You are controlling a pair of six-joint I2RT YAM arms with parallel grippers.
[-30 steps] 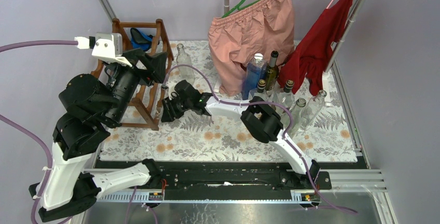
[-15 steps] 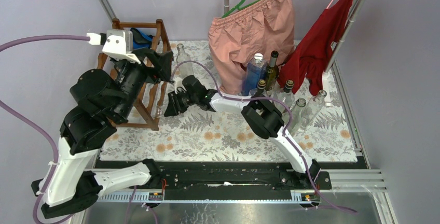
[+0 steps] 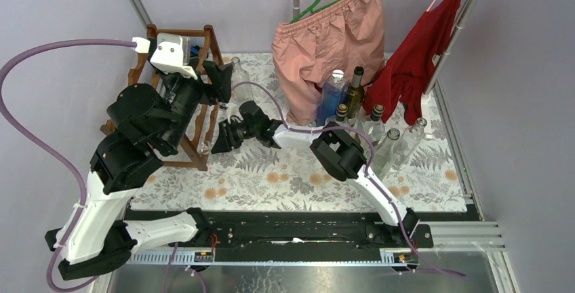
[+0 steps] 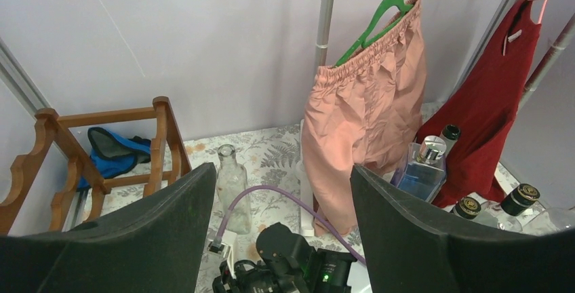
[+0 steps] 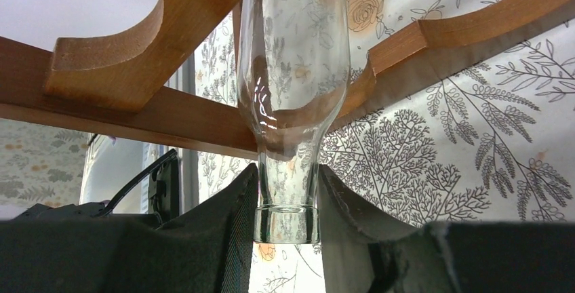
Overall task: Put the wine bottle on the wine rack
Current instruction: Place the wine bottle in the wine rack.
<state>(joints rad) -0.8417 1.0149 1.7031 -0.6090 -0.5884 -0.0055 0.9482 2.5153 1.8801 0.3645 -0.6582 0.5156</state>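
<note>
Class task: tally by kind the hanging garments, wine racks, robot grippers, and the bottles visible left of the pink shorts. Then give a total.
Hanging garments: 2 (pink shorts, red top)
Wine racks: 1 (wine rack)
Grippers: 2 (left gripper, right gripper)
Bottles left of the shorts: 2 (standing clear bottle, wine bottle)
Total: 7

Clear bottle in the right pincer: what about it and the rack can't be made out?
- Clear bottle base: right wrist view, cut off by the top edge; top view, hidden under the left arm.
- Wine rack lower tiers: top view, covered by that arm.
</note>
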